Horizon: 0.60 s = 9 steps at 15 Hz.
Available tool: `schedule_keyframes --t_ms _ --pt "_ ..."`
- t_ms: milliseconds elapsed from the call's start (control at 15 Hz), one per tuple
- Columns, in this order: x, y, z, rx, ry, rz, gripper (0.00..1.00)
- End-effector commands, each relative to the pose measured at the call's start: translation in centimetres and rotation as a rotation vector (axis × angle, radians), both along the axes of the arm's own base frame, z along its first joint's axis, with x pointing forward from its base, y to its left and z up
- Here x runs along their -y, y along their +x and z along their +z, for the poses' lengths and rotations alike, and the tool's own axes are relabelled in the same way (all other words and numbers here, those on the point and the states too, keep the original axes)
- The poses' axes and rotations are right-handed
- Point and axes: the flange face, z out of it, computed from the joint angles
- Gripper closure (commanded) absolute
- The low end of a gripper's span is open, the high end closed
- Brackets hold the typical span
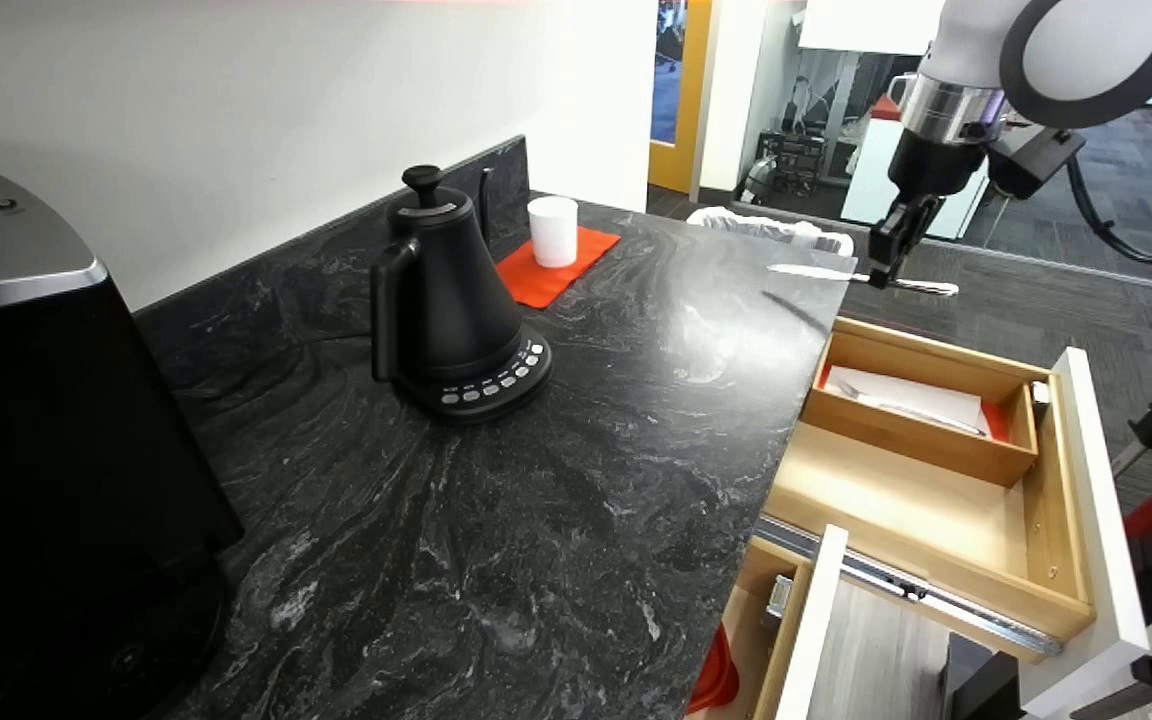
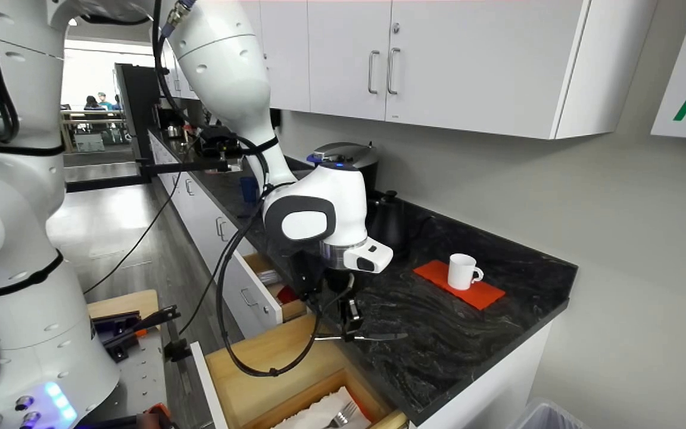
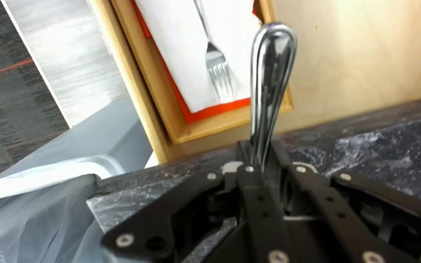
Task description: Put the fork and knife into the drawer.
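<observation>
My gripper [image 1: 884, 270] is shut on the knife [image 1: 808, 271], near the middle of its length, and holds it roughly level. In the wrist view the shiny knife handle [image 3: 273, 73] sticks out from between the fingertips [image 3: 263, 155]; the blade is hidden there. In an exterior view the knife [image 2: 382, 337] hangs by the counter edge, near the drawer [image 2: 280, 351]. The light-wood drawer [image 1: 896, 490] stands pulled open. The fork [image 1: 911, 409] lies on a white napkin in the drawer's inner tray; its prongs show in the wrist view [image 3: 217, 71].
The dark stone counter [image 1: 536, 530] bears a black kettle [image 1: 461, 300] and a white mug [image 1: 553, 232] on a red napkin [image 1: 591, 250]. Another open drawer [image 1: 821, 620] stands beside the drawer. A lined bin [image 3: 49, 223] is past the counter's end.
</observation>
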Motion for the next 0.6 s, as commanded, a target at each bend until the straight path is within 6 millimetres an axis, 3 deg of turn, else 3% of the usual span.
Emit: schedule_keyframes --t_ms 0,533 --pt "-0.7 -3.5 1.1 -0.058 0.044 0.105 0.92" --pt "0.3 -6.9 1.3 -0.137 0.073 0.245 0.92"
